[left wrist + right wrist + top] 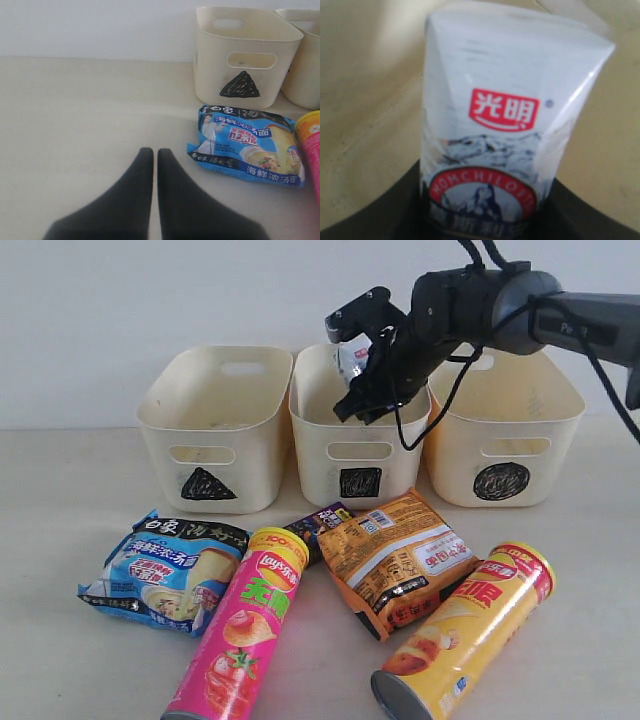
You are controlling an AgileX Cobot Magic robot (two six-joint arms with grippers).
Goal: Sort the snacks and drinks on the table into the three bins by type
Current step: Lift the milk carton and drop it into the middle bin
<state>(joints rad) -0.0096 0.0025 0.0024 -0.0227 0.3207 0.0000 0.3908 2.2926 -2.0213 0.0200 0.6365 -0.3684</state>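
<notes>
My right gripper (pixel 362 365) is shut on a small blue-white carton (pixel 351 353) and hangs over the rim of the middle bin (pixel 318 455), the one marked with a square. Close up, the carton (pixel 505 115) stands between the dark fingers of my right gripper (pixel 487 212), with the bin's cream inside behind it. On the table lie a blue-white packet (pixel 165 570), a pink tube (pixel 240 630), an orange packet (pixel 395 560), a yellow tube (pixel 465 630) and a dark purple pack (pixel 322 522). My left gripper (pixel 152 152) is shut and empty, well above the table, off to the left of the blue-white packet (pixel 250 150).
The triangle bin (pixel 160 430) stands at the left and the circle bin (pixel 560 440) at the right of the row, against a white wall. In the left wrist view the triangle bin (pixel 210 75) and the top of the pink tube (pixel 310 145) show. Bare table (pixel 75 125) stretches away from the left gripper.
</notes>
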